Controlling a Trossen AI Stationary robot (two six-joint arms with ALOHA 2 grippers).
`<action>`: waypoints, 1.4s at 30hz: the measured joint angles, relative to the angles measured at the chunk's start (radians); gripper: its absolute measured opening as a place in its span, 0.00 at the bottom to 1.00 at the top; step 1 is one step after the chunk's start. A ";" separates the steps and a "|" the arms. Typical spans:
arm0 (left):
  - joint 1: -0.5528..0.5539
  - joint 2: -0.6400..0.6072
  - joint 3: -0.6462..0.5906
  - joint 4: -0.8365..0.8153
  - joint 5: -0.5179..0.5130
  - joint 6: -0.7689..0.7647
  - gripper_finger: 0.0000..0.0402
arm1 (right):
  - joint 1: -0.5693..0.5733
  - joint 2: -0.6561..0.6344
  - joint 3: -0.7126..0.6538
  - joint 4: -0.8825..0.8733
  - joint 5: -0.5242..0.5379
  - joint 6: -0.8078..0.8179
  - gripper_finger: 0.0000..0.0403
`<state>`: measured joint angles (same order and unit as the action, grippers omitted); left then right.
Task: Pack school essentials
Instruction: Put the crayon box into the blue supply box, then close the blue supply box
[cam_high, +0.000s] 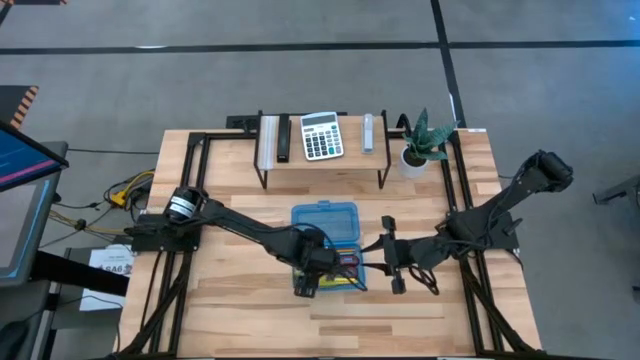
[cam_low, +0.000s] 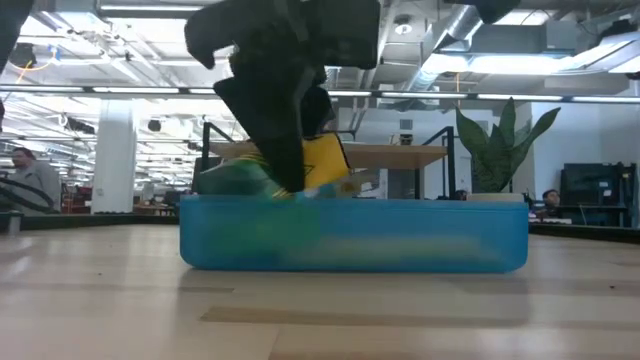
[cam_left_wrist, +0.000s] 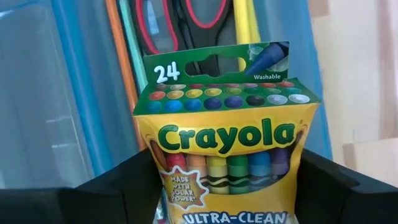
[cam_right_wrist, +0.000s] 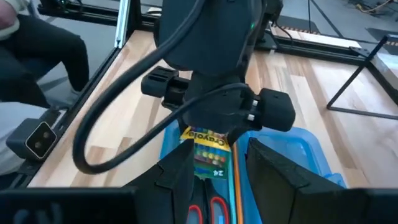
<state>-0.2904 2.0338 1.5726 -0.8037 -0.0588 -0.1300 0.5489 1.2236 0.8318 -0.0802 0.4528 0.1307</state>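
Observation:
The translucent blue case lies open at the table's middle and also shows in the low view. In it lie red-handled scissors, a yellow pencil, an orange pencil and a teal pen. My left gripper is over the case's near part, opening around the yellow-green crayon box. My right gripper is open and empty just to the right of the case. The sticky-note pad does not show. My left gripper is letting go of the crayon box's two narrow sides, at the box's closed end. The fingers slant down from above. The box is tilted, its green flap end pointing up; whether it touches the contents I cannot tell.
A black wire stand at the far edge carries the white-and-grey calculator and some other small items. A potted plant stands to its right. Bare wood lies near and left of the case. People show in the room behind.

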 joint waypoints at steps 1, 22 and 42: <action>0.002 -0.001 0.000 0.005 0.001 0.000 0.68 | -0.001 0.000 0.000 0.003 0.000 0.001 0.41; 0.016 -0.095 0.004 0.031 0.014 0.041 0.88 | -0.002 0.000 0.000 -0.003 -0.001 0.011 0.41; -0.066 -0.601 -0.666 0.690 -0.217 -0.049 0.61 | -0.112 -0.102 -0.246 0.146 -0.002 0.088 0.41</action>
<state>-0.3562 1.4333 0.9062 -0.1134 -0.2762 -0.1792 0.4370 1.1220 0.5854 0.0659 0.4507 0.2191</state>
